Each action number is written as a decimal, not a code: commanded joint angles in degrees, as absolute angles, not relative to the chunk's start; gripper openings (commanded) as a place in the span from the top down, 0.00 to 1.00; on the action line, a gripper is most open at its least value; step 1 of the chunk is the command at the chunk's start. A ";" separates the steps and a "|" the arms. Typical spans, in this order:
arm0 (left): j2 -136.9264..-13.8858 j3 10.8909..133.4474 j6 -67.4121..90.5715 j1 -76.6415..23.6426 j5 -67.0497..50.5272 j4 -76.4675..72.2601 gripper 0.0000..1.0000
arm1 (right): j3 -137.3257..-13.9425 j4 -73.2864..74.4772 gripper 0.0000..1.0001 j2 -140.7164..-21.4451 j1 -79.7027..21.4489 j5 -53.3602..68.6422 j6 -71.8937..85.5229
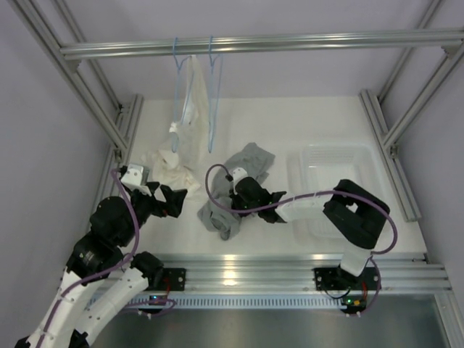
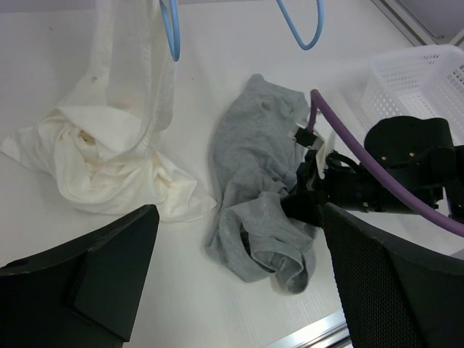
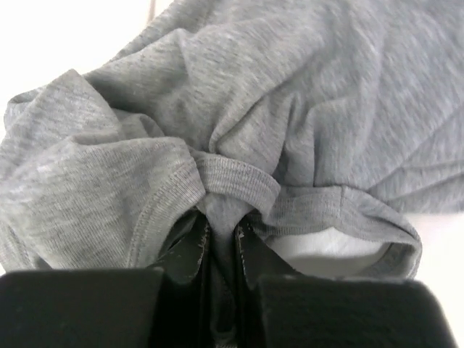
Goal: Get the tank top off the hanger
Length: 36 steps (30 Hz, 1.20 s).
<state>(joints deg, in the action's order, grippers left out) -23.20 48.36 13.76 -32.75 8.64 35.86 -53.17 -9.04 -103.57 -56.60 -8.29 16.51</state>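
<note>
White table top [image 1: 290, 123], matte, evenly lit, soft shadows only. Aluminium frame around it: crossbar [image 1: 326, 41] overhead at far side, slanted posts [image 1: 72, 80] left and right, slotted rail [image 1: 290, 274] along near edge with bright glare patch. Pale lilac-grey walls [image 1: 43, 167] on 3 sides. White perforated basket [image 1: 337, 148] on table, right side. Grey surface [image 1: 290, 326] below near rail.

White desk [image 1: 290, 123], and the grey tank top [image 1: 250, 161] lies crumpled right in the middle of it. Over on the left, a white garment [image 1: 170, 172] pools in a heap on the surface. Right side, a pale mesh basket [image 1: 337, 148] sits flat.
</note>
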 commanded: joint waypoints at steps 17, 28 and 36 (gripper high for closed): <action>-18.81 47.20 14.68 -32.70 20.30 32.52 0.01 | -59.13 13.35 1.00 -63.48 -58.97 -22.58 12.31; -18.28 46.93 14.94 -32.70 21.80 32.61 0.01 | -71.89 25.83 1.00 -55.90 -58.28 -36.99 3.87; -18.54 46.93 14.85 -32.70 23.20 32.52 0.01 | -76.03 34.35 1.00 -51.24 -49.15 -41.23 2.20</action>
<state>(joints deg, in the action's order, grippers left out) -18.85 47.33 14.85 -32.75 21.34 35.51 -72.69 28.34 -53.06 -53.47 -37.74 3.88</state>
